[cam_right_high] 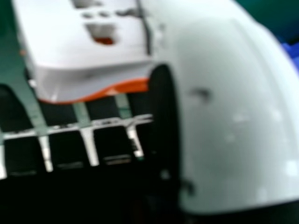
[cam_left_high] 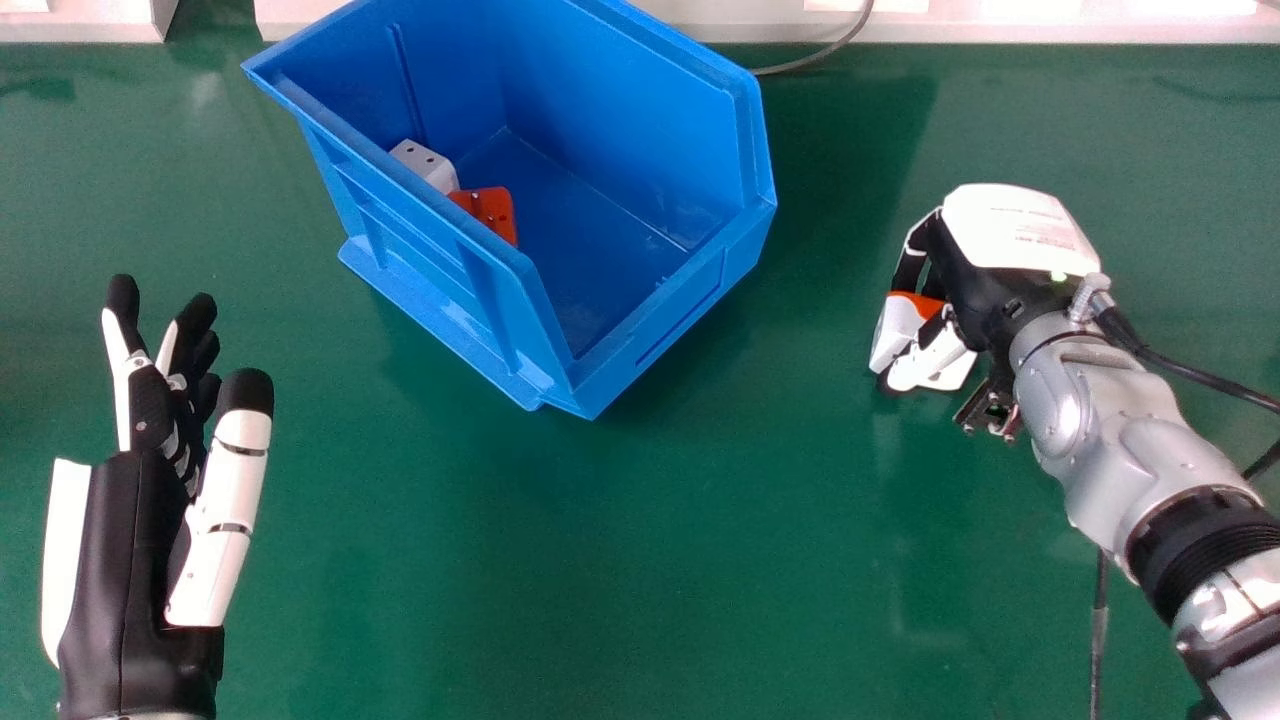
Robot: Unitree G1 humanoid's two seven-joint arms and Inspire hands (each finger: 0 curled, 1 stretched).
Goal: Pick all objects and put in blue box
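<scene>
White and orange plastic part (cam_left_high: pixel 895 328), blocky, is in the right hand (cam_left_high: pixel 1022 232), at the right side of the head view, outside the box. Fingers are curled round it from the far side, thumb closed on the near side. In the right hand view its white face has dark holes and an orange band along one edge, with the thumb beside it. Can't tell whether the part touches the bench.

Box is well apart from that hand, toward the view's left: blue plastic open-top bin (cam_left_high: pixel 425 235), sitting at an angle. Inside, by its left wall: white block with small dark holes (cam_left_high: pixel 424 164) and, right beside it, orange flat piece with holes (cam_left_high: pixel 491 211). Can't tell if those two are joined.

Left hand (cam_left_high: pixel 128 530) is at the view's left, fingers relaxed and extended, holding nothing.

Bench (cam_left_high: pixel 600 560) is green. Thin grey cable (cam_left_high: pixel 822 53) runs behind the box, white panels (cam_left_high: pixel 1060 28) along the far edge
</scene>
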